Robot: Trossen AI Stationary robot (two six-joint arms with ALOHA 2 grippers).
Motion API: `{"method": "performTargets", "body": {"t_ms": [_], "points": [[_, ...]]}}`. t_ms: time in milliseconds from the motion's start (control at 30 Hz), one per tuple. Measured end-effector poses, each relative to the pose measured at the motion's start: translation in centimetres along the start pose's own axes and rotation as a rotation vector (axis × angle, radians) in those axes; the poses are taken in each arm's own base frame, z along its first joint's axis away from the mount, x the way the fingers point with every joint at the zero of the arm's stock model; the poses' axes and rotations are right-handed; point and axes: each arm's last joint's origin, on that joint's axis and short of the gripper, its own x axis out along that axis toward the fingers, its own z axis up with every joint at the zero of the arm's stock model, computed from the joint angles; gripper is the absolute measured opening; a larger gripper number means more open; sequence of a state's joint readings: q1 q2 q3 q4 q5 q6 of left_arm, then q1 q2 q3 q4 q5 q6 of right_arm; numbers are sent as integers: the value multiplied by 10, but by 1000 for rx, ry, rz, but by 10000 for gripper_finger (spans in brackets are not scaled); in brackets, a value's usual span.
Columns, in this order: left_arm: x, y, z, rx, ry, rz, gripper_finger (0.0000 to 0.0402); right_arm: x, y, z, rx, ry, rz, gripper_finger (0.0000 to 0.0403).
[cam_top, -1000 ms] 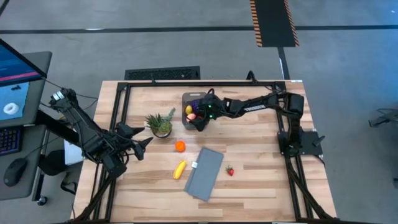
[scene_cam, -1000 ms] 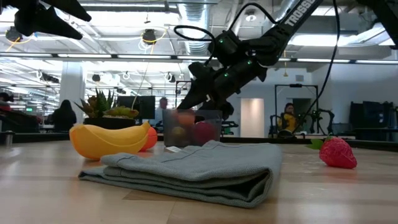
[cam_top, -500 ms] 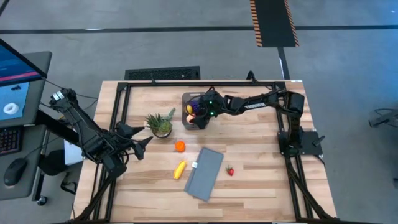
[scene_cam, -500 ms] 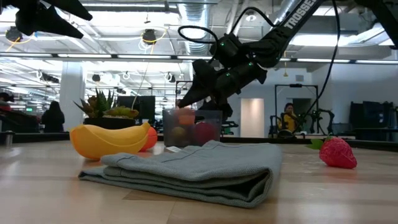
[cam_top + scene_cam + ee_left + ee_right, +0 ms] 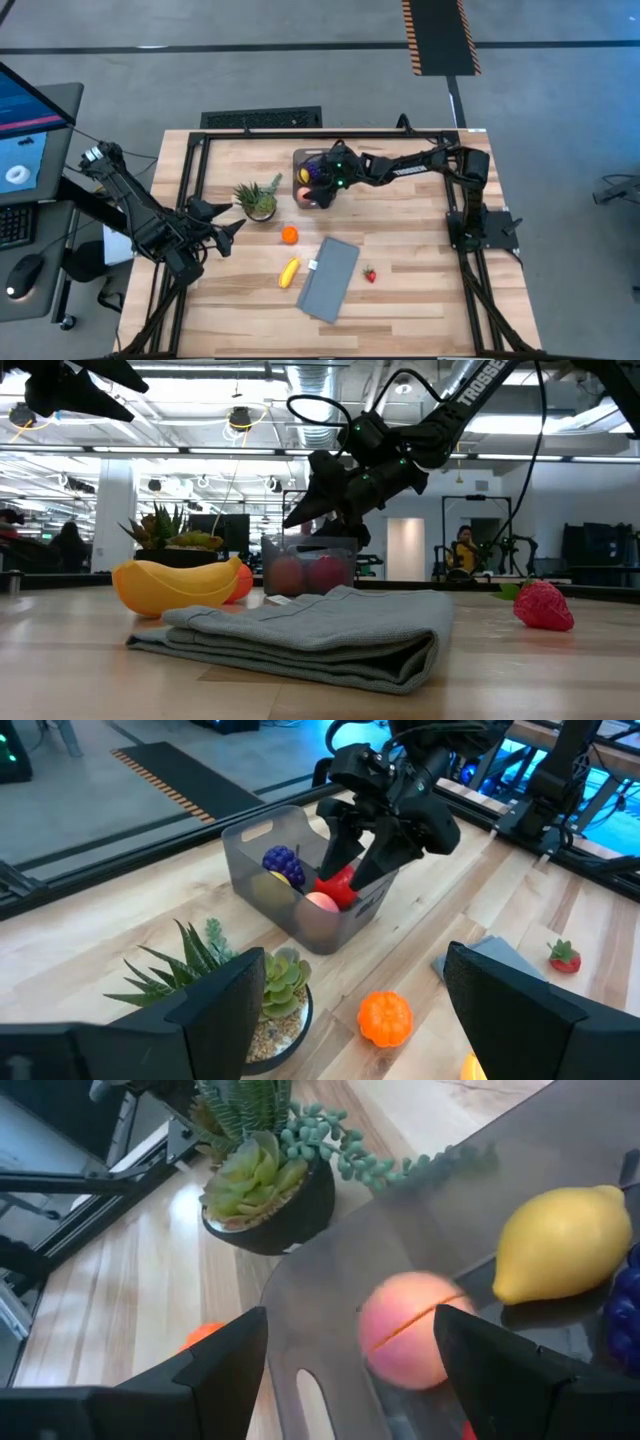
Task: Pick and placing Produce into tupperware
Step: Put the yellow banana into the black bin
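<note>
We see a pale wooden tabletop [image 5: 400, 290] framed by black rails, standing on a grey concrete floor [image 5: 250, 70] crossed by dark lines, with an orange-and-black striped strip [image 5: 438, 35] running away from it. Beside it a desk carries a lit monitor [image 5: 25, 110], a keyboard [image 5: 14, 226] and a mouse [image 5: 22, 275]. Across the room we see ceiling ducts [image 5: 310, 378], long strip lights [image 5: 210, 452], a white door [image 5: 405, 548] and a seated person [image 5: 463, 550].
</note>
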State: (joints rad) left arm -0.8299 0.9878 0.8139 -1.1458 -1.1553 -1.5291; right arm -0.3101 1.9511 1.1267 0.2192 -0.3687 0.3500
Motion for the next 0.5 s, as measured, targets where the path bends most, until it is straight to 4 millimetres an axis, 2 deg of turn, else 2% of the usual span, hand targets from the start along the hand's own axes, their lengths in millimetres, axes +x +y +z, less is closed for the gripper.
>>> {"method": "performTargets", "body": {"t_ms": [167, 300, 500], "points": [[0, 0, 0, 0, 0, 0, 295, 0, 2, 3, 25, -33, 18, 311], [0, 0, 0, -1, 0, 0, 295, -3, 2, 13, 61, -96, 101, 311], [0, 0, 0, -8, 7, -2, 295, -6, 1, 21, 69, -72, 190, 311]]}}
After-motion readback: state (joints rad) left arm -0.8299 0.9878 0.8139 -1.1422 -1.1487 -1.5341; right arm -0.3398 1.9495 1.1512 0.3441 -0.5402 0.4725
